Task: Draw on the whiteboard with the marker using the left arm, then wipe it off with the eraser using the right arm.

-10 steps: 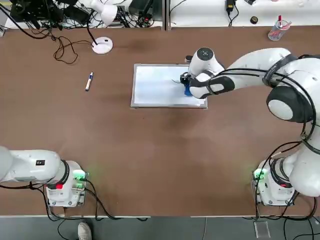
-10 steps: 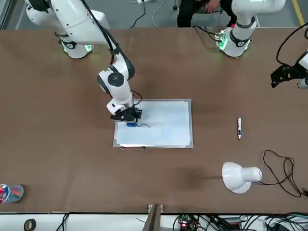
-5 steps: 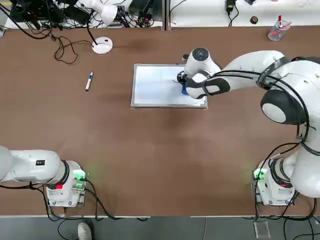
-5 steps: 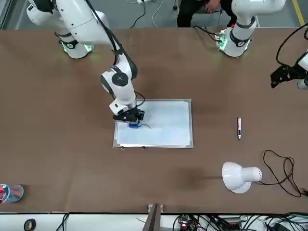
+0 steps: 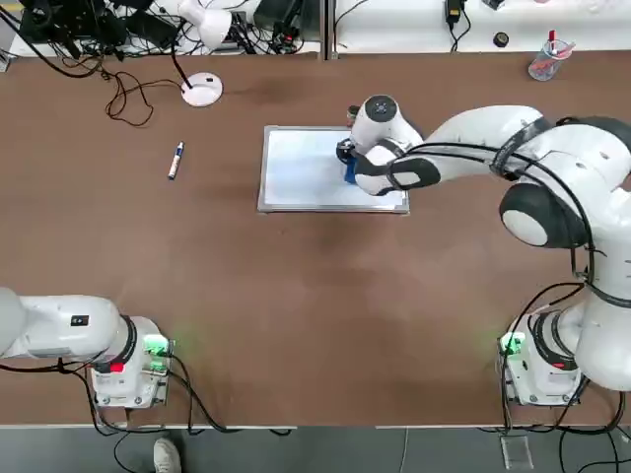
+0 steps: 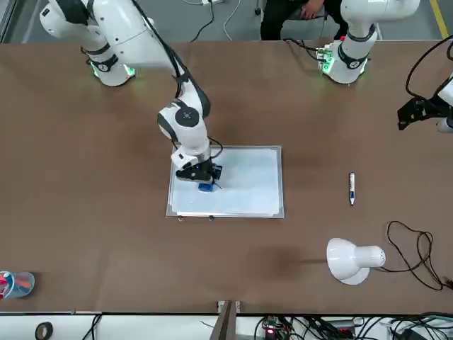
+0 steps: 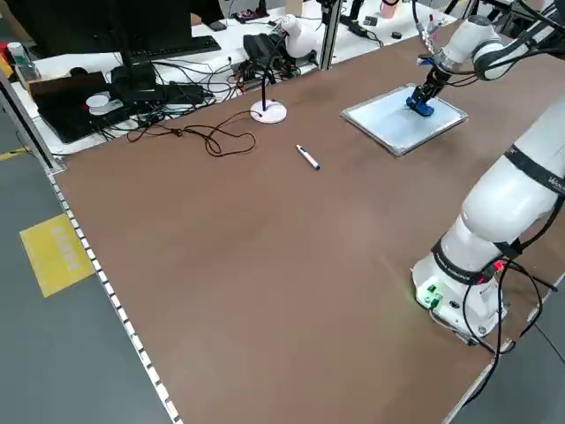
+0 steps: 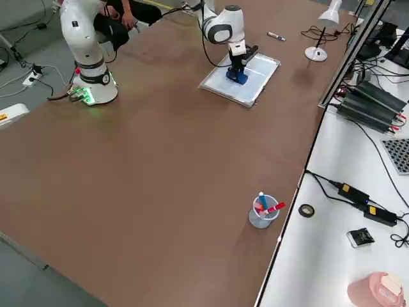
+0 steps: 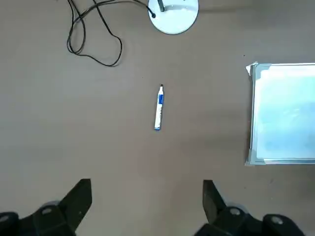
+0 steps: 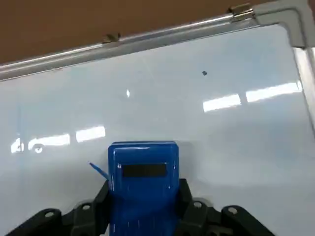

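- The left arm [image 5: 59, 330] is parked at the near left corner of the tabletop [image 5: 296, 296]; the left gripper [image 9: 147, 206] hangs above bare tabletop with its jaws spread wide and empty.
- The marker [image 5: 175, 160] lies loose on the far left part of the tabletop, well apart from the whiteboard [image 5: 296, 172] to its right, its long axis running roughly near to far.
- The whiteboard lies flat at the far middle of the tabletop, its long side running left to right.
- The eraser [image 6: 206, 187] is pinched in the narrow jaws of the right gripper [image 6: 200, 174] and pressed onto the right half of the board.
- In the right wrist view a short blue ink stroke [image 10: 98, 171] shows just beside the eraser [image 10: 143, 182], at its left edge; I judge the next wipe has to carry the block sideways over that mark.
- The right arm [image 5: 513, 158] reaches in from the near right and is by far the nearer arm to the board.
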Action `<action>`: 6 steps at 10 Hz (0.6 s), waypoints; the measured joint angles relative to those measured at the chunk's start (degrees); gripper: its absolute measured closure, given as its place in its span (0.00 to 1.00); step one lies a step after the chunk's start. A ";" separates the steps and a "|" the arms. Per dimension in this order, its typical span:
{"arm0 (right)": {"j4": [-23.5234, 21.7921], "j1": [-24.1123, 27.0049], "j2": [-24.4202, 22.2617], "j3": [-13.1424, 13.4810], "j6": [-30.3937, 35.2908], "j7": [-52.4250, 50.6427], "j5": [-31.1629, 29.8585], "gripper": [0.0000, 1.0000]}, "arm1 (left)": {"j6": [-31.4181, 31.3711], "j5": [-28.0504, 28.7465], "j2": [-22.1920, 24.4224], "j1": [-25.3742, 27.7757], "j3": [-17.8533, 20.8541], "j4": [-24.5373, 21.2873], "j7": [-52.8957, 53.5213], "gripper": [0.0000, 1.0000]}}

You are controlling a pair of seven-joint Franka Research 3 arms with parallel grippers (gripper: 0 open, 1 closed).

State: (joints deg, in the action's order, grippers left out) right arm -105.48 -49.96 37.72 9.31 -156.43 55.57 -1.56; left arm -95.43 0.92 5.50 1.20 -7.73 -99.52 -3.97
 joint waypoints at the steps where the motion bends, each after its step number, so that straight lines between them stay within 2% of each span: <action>1: 0.90 -0.60 0.60 0.14 0.03 0.62 -0.05 0.44 | 0.00 0.00 -0.06 0.00 0.00 -0.01 0.00 0.00; 6: 6.44 -3.17 4.16 0.80 0.95 5.18 -0.83 0.44 | -0.10 0.00 -0.31 0.02 0.01 -0.02 0.01 0.00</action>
State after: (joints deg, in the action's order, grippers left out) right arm -99.04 -53.14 41.87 10.11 -155.48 60.75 -2.39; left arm -95.53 0.92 5.18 1.22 -7.72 -99.53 -3.97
